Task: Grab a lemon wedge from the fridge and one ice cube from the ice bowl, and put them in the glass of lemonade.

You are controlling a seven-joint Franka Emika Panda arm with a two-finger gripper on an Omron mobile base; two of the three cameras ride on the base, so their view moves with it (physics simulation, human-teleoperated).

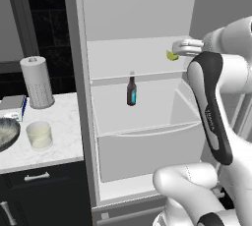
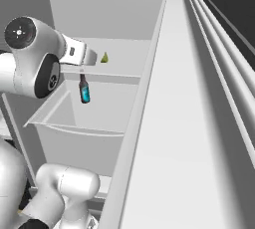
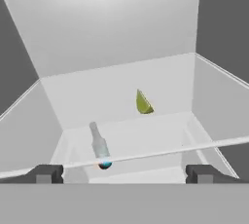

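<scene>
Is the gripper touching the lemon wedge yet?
Apart. In the hand view the lemon wedge sits on the shelf well beyond the open gripper.

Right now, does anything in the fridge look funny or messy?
Nothing is spilled or broken. The fridge stands open and nearly bare: a lemon wedge sits alone on the upper shelf, and a bottle stands upright on the shelf below. The open gripper faces the wedge.

Fridge (image 1: 78,97): door open, white interior exposed. Lemon wedge (image 3: 143,103): small, yellow-green, resting on the upper shelf. Glass of lemonade (image 1: 39,135): upright on the counter, beside the ice bowl (image 1: 7,134).
</scene>
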